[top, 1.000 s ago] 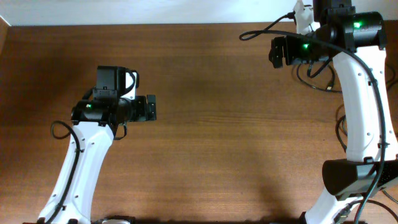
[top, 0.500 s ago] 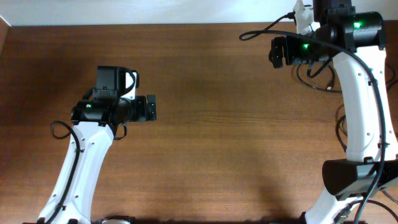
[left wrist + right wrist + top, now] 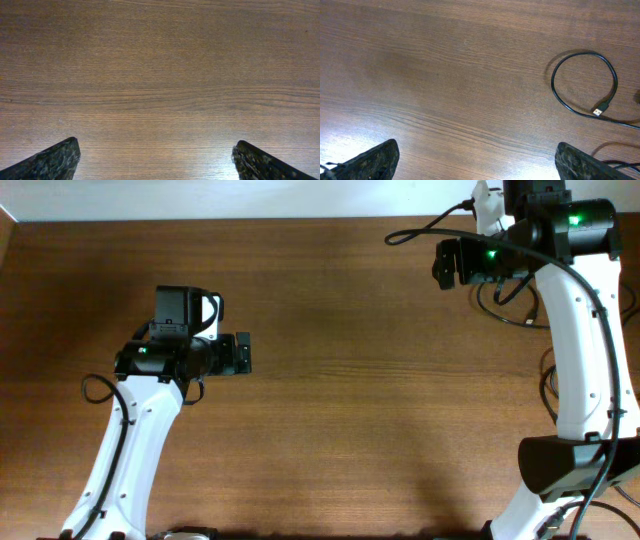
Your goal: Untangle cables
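The left fingers [image 3: 55, 160] stand spread wide apart over the dark brown wood-grain tabletop [image 3: 340, 410] with nothing between them; only bare wood shows beneath. The right fingers [image 3: 370, 162] are spread just as wide and hold nothing.

The thin black cable [image 3: 553, 85] lies flat on the tabletop, ahead of the right fingers and off to the right in the right wrist view, well apart from both of them. It curls into one open loop, and its small silver-tipped plug end [image 3: 599, 109] turns back to lie just above the tail, which runs off the right edge of that view. A further bit of black cord [image 3: 615, 162] shows at the bottom right corner, but what it belongs to I cannot tell.

From overhead, the white left arm [image 3: 130, 450] reaches over the left half of the tabletop and the white right arm [image 3: 580, 350] over the far right corner.
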### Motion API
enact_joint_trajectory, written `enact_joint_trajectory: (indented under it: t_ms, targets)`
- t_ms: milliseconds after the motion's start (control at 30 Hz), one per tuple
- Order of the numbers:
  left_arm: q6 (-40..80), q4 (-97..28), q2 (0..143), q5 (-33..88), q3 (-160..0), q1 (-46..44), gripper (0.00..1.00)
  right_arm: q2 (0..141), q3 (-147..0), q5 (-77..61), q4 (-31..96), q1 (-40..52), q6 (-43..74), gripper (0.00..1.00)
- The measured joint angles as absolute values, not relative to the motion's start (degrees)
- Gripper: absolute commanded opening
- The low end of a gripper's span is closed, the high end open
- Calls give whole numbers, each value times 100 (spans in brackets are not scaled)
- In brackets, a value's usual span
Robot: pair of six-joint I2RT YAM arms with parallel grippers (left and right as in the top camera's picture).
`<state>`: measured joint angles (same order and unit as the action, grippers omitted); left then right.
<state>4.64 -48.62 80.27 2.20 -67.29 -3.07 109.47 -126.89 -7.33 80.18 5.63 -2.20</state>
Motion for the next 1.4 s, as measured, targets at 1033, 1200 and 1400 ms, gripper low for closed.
enact_joint_trajectory:
  t_ms: [1033,1200,1400]
  targets:
    - [930,-1170,2290,132,-1330,-1140,99,10958,-12689,-733,8027,563,-217,99]
    - [947,-464,1066,484,-333,-801,99,10969,-12689,-731,8018,563,-220,99]
    - [947,-436,84,886,-121,-580,99,10969,-12689,-731,8020,563,-217,99]
